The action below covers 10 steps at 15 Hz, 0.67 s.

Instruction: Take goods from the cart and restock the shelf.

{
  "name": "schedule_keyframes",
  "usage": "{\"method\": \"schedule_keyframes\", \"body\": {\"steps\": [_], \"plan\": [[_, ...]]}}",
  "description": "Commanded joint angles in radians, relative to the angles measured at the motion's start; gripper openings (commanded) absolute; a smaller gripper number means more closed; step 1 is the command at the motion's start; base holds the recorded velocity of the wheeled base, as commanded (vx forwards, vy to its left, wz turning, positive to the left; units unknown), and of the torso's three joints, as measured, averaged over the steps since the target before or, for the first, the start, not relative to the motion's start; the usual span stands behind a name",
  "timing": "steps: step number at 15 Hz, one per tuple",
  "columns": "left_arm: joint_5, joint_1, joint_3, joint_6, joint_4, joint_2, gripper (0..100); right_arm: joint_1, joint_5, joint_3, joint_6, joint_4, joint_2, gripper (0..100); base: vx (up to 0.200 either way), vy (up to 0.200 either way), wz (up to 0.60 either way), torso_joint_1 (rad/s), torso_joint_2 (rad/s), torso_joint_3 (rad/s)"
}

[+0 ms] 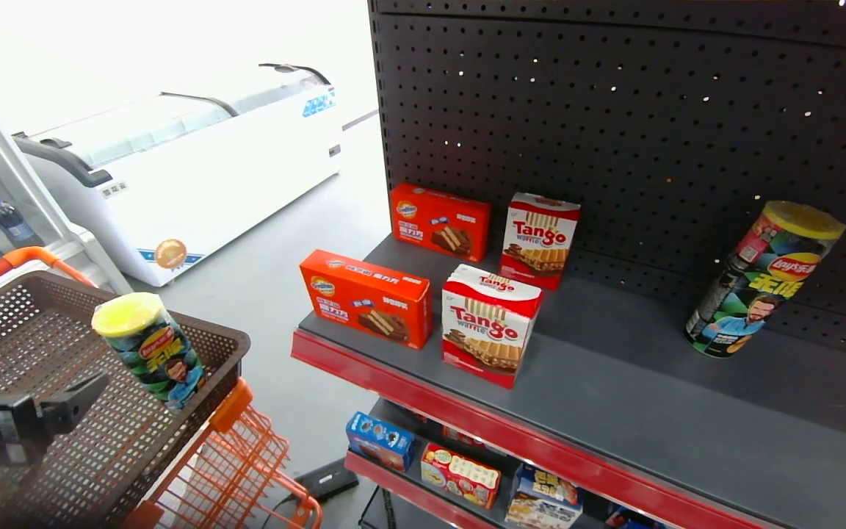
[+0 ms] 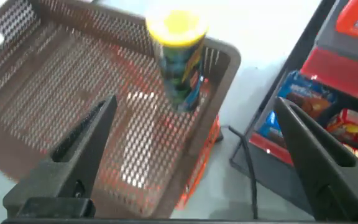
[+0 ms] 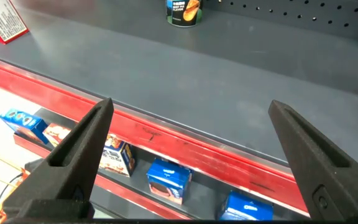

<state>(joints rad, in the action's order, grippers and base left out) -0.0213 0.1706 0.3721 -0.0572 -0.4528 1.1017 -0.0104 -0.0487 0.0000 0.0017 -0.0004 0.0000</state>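
A chip can (image 1: 150, 349) with a yellow lid stands upright in the far right corner of the cart's brown basket (image 1: 41, 330). My left gripper (image 1: 40, 382) hovers over the basket just short of the can, open and holding nothing. The left wrist view shows the can (image 2: 180, 59) ahead between the spread fingers of that gripper (image 2: 194, 102). My right gripper (image 3: 191, 104) is open and empty above the front of the grey shelf (image 3: 229, 81). A second chip can (image 1: 764, 279) stands at the shelf's back right, also seen as can (image 3: 184, 12).
Two orange boxes (image 1: 366, 297) and two Tango wafer boxes (image 1: 490, 323) stand on the shelf's left half; bare grey board lies between them and the can. The shelf has a red front lip (image 1: 511, 433) and a pegboard back. Lower shelves hold snack boxes (image 3: 166, 180). A white freezer (image 1: 188, 169) stands behind.
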Motion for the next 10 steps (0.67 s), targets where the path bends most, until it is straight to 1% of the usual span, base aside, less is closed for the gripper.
{"method": "schedule_keyframes", "body": {"steps": [1,3,4,5,6,7,9,10], "plan": [[0.159,0.104,-0.033,-0.101,-0.222,0.264,100,0.000,0.000,0.000,0.001,-0.001,0.002,100,0.000,0.000,0.00,0.000,0.00,0.000],[0.228,0.148,-0.033,-0.148,-0.303,0.333,100,0.000,0.000,0.000,0.000,0.000,0.002,100,0.000,0.000,0.00,0.000,0.00,0.000],[0.259,0.178,-0.033,-0.165,-0.417,0.395,100,0.000,0.000,0.000,0.000,0.000,0.002,100,0.000,0.000,0.00,0.000,0.00,0.000],[0.258,0.179,-0.035,-0.165,-0.445,0.408,100,0.000,0.000,0.000,0.000,0.000,0.002,100,0.000,0.000,0.00,0.000,0.00,0.000],[0.258,0.207,-0.048,-0.167,-0.538,0.449,100,0.000,0.000,0.000,0.000,-0.001,0.002,100,0.000,0.000,0.00,0.000,0.00,0.000],[0.261,0.219,-0.055,-0.165,-0.578,0.475,100,0.000,0.000,0.000,0.000,-0.001,0.002,100,0.000,0.000,0.00,0.000,0.00,0.000],[0.271,0.240,-0.053,-0.151,-0.596,0.529,100,0.000,0.000,0.000,0.000,-0.001,0.002,100,0.000,0.000,0.00,0.000,0.00,0.000],[0.282,0.244,-0.053,-0.151,-0.598,0.537,100,0.000,0.000,0.000,0.000,0.000,0.002,100,0.000,0.000,0.00,0.000,0.00,0.000]]}}
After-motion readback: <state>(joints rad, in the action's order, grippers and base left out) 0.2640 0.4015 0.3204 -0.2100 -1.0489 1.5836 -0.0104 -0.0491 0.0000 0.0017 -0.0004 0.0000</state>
